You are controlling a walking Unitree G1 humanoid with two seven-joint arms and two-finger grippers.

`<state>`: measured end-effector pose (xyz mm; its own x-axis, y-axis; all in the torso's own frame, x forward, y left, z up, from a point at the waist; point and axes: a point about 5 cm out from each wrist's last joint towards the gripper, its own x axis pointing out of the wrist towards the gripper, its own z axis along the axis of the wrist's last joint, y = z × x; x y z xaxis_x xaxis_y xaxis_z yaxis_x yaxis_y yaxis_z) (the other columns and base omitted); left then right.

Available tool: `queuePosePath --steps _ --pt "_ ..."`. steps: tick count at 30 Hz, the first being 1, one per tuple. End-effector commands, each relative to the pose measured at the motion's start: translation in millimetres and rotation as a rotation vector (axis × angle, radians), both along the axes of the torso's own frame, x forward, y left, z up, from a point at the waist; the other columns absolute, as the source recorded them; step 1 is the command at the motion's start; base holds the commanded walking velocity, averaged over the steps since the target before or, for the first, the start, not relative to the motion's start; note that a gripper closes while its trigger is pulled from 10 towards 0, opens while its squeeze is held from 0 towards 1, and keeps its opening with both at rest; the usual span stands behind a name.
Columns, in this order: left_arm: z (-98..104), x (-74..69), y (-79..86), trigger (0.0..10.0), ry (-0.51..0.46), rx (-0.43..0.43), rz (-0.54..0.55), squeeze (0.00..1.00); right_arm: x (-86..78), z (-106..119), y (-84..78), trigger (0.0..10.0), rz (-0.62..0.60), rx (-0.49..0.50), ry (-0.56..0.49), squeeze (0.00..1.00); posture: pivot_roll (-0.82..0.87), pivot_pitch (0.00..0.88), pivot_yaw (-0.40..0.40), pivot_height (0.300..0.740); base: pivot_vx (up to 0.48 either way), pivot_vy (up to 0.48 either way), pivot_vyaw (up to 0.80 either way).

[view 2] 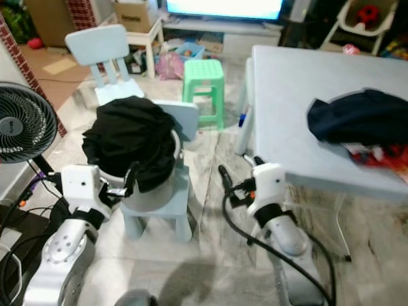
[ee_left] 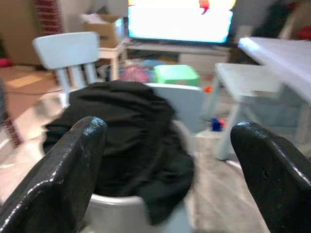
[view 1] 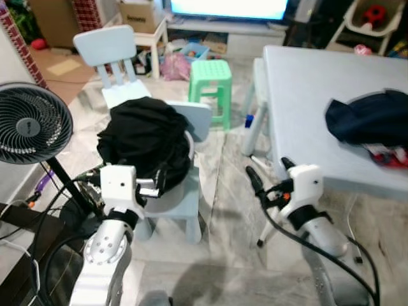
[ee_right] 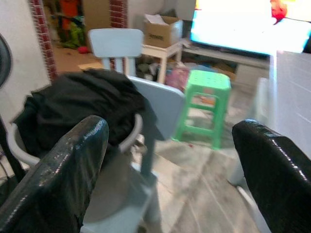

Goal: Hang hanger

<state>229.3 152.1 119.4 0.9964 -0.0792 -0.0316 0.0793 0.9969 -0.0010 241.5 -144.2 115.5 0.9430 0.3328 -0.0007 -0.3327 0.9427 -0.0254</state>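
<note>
Left gripper [view 1: 155, 186]: I'm holding it out low in front of me, fingers spread wide and gripping nothing. Its tips are sitting right at the edge of the black clothes, so I'm guessing it's lined up to dig into that pile.

Right gripper [view 1: 268, 175]: also gaping open and empty, hanging over the floor between the small chair and the table [view 1: 299, 102]. Looks like I'm just keeping it parked out of the way.

Black clothes [view 1: 143, 137]: heaped in a white basket [view 2: 150, 194], spilling over its rim. The basket is sitting on a pale blue kid's chair [view 1: 188, 207], probably to keep it at arm height.

Hanger: honestly can't spot one anywhere. If it's around, my guess is it's buried under the black pile, just ahead of the left gripper, but I can't tell.

Dark garment [view 1: 373, 118]: bunched on the table, well off to the right gripper's far side.

Fan [view 1: 29, 124]: standing just beside my left arm, so I'm minding the swing room there.
</note>
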Motion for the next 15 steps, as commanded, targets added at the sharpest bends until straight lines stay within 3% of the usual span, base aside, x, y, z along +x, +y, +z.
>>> queuePosePath --steps 1,8,15 --pt "2.5 2.0 -6.4 10.0 -0.012 -0.002 -0.017 0.0 -0.9 -0.1 -9.5 10.0 -0.026 -0.022 0.002 0.0 0.04 0.031 -0.066 0.74 0.428 0.0 0.0" --pt "1.9 2.0 -6.0 10.0 -0.011 -0.001 -0.012 0.0 -0.9 0.1 -8.0 10.0 -0.016 -0.029 -0.004 0.0 0.04 0.027 -0.067 0.74 0.428 0.0 0.0" --pt "1.6 3.1 -6.5 10.0 -0.012 -0.002 -0.014 0.0 -0.6 0.0 -7.8 10.0 -0.014 -0.03 -0.005 0.0 0.04 0.022 -0.064 0.74 0.43 0.0 0.68"
